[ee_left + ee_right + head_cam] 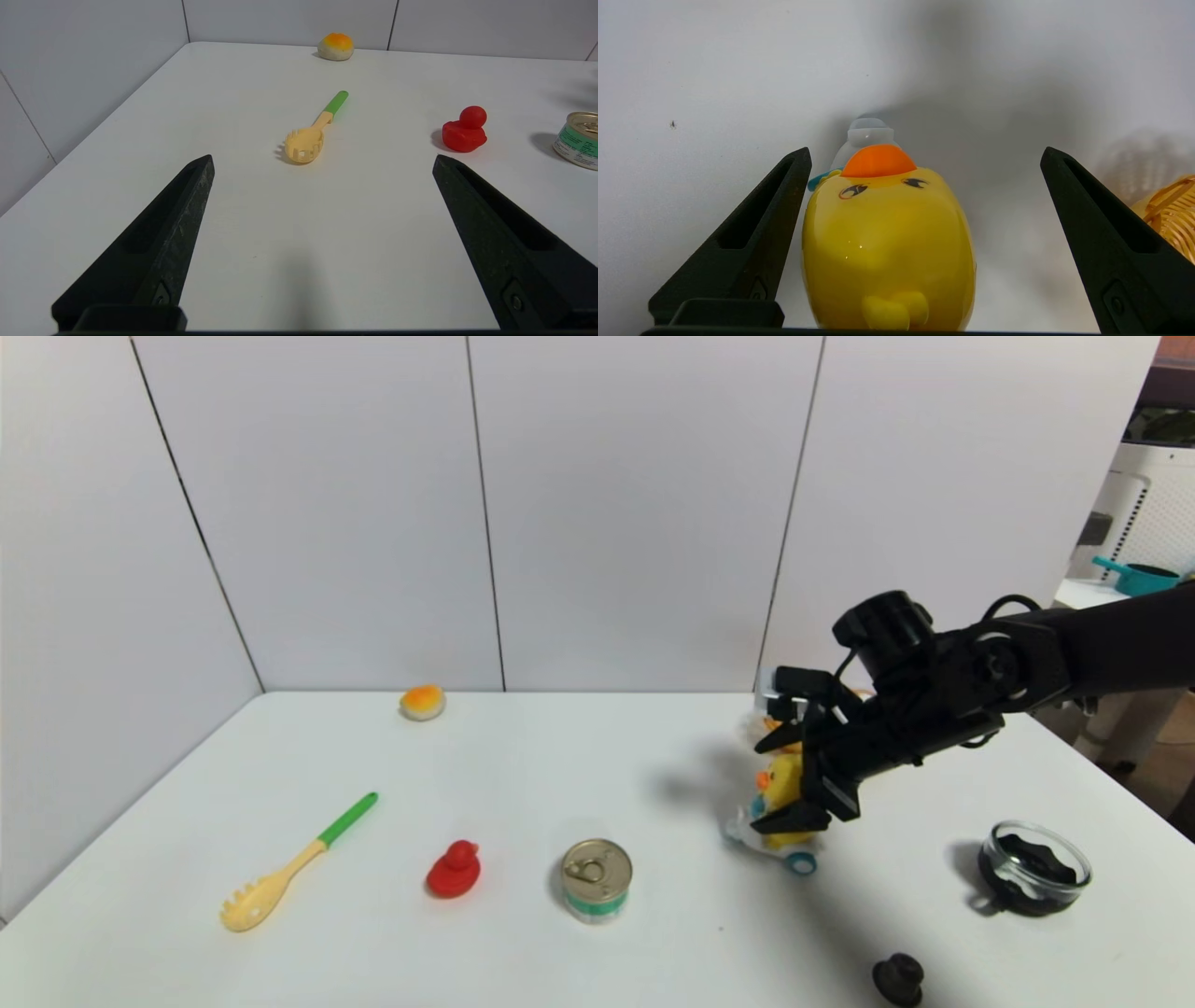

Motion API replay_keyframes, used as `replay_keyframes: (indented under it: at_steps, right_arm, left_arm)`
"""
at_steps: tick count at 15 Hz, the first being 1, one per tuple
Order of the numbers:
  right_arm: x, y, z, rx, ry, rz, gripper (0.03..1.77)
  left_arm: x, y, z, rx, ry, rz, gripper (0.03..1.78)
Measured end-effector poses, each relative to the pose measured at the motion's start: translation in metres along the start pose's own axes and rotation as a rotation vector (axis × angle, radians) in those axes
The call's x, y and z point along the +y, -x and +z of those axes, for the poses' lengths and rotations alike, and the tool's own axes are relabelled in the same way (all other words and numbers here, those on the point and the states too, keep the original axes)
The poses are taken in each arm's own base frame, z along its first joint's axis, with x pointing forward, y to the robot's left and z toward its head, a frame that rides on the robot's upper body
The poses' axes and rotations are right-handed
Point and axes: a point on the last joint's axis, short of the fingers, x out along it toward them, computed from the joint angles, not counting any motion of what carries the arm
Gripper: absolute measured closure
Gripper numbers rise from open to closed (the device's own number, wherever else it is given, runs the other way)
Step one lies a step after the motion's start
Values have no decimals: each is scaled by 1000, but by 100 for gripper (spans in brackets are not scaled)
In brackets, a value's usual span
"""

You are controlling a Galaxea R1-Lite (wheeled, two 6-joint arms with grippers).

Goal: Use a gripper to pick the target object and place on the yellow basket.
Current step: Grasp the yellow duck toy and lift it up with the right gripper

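White table (579, 775), right arm reaching over it. Right gripper (924, 186) has jaws wide open around the yellow duck (887, 238), one finger close beside it, no squeeze yet. Duck sits on the table, right of centre; grasp, lift and drop all left. Yellow basket (1169, 210) just beside it, mostly hidden. Can (597, 879), glass bowl (1034, 868), red duck (454, 870) stand apart, nothing blocking. Left gripper (322, 186) idle, jaws wide open, empty.

The right gripper (789, 775) sat spread around the duckling (782, 782), gap on one side, other finger close. The yellow basket (1169, 210) crowded just behind it on the far side. Nearer, a can (597, 879) stood left and a glass bowl (1033, 866) right, with bare table (579, 775) between.
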Motion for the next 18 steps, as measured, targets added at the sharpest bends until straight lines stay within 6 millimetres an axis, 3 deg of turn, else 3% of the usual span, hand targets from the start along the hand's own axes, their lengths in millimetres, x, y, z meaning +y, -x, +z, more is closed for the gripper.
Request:
replay_keyframes:
  at_steps: [14, 18]
  right_arm:
    - [-1, -7, -4, 8, 0, 14, 10]
    - [-2, -7, -4, 9, 10, 12, 73]
  left_arm:
    - [0, 0, 0, 0, 0, 0, 12]
    - [0, 0, 0, 0, 0, 0, 12]
